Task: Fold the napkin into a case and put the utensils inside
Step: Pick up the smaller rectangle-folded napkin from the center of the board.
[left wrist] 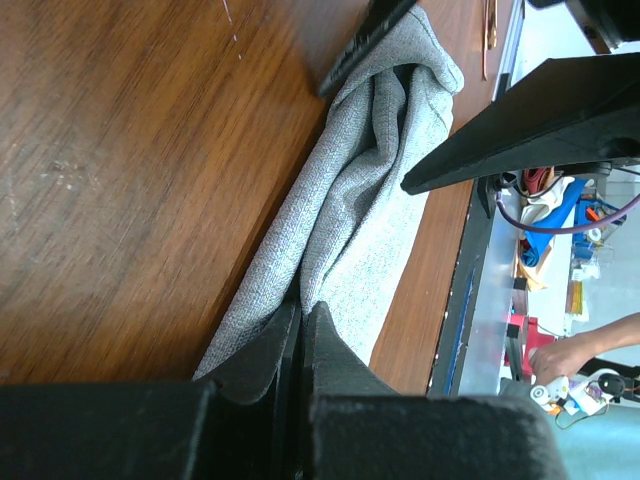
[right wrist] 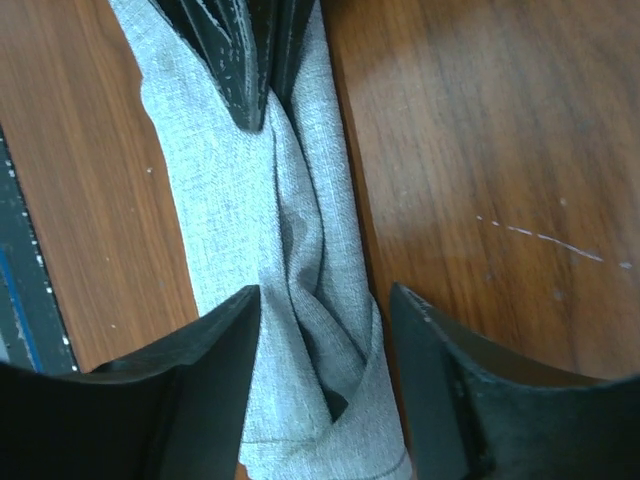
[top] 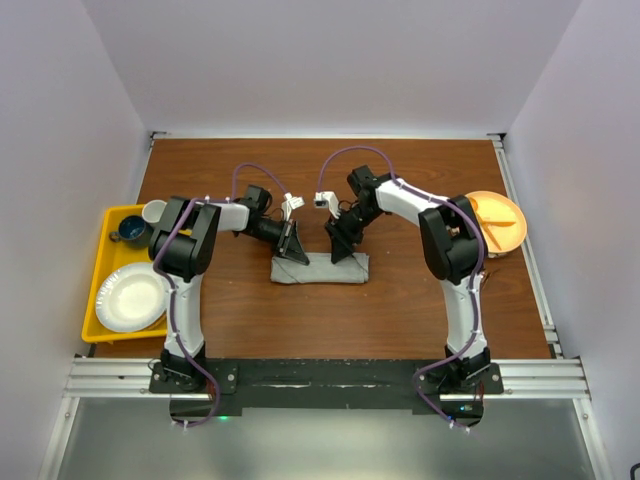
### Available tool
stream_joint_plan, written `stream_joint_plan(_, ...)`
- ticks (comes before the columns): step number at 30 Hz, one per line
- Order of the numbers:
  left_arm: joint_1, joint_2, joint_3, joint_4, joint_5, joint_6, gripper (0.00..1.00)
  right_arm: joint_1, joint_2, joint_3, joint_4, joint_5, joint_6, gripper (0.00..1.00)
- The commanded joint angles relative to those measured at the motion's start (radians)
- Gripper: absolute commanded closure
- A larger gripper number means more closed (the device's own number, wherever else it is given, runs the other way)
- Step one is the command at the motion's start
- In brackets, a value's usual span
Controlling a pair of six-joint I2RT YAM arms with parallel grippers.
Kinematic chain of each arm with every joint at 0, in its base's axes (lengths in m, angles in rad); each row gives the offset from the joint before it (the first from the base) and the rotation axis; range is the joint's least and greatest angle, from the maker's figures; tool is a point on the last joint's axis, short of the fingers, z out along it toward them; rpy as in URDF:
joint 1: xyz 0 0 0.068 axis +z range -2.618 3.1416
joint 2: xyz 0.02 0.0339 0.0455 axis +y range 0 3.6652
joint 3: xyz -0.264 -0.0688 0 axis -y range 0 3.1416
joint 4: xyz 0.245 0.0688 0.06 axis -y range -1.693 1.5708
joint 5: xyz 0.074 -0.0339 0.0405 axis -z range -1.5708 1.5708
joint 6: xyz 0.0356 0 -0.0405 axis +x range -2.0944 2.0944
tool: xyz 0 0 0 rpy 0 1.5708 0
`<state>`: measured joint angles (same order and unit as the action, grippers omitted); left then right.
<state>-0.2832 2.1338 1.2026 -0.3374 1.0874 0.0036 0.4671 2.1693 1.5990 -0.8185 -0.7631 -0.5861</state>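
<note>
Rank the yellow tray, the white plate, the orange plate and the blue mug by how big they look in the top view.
1. yellow tray
2. white plate and orange plate: about alike, the orange one partly hidden behind the right arm, so no ranking
3. blue mug

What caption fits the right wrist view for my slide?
Right gripper open astride the bunched napkin, left gripper pinching its far end, on a wooden table.
</note>
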Motion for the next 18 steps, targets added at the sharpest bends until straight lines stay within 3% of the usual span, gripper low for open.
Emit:
stream_joint_plan(1,-0.01,0.098,-0.043,-0.011,-0.305,0.079,1.0,-0.001,0.038,0.018,-0.059,-0.018,-0.032,0.48)
stream_joint_plan(7,-0.011,0.101,-0.044,0.003,-0.307,0.061,1.0,-0.001,0.05,0.019,-0.056,-0.015,-0.038,0.65)
stream_joint_plan(10,-0.01,0.1,-0.044,0.008,-0.305,0.055,1.0,-0.001,0.057,0.029,-0.062,-0.01,-0.04,0.78)
stream_joint_plan(13,-0.01,0.092,-0.044,0.018,-0.291,0.045,1.0,0.001,0.052,0.039,-0.071,-0.015,-0.04,1.0)
stream_joint_plan(16,-0.008,0.062,-0.055,0.064,-0.252,0.021,0.99,-0.001,0.031,0.036,-0.064,-0.013,-0.026,1.0)
stream_joint_plan(18,-0.002,0.026,-0.077,0.093,-0.225,0.006,0.84,0.001,-0.009,0.015,-0.032,0.005,0.0,1.0)
